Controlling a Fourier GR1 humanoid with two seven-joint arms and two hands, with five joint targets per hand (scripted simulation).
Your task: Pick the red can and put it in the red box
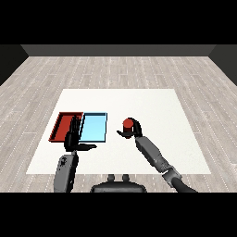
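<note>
The red can (127, 123) stands upright on the white table (152, 106), right of the light blue tray. My right hand (134, 131) is curled round the can's lower part, thumb on its left side. The red tray (62, 126) lies at the table's left, touching the light blue tray (95, 127). My left hand (72, 138) is raised with straight fingers over the seam between the two trays, thumb pointing right, holding nothing.
Both trays hold nothing. The white table stretches far back and to the right of the can. A grey wooden floor surrounds it.
</note>
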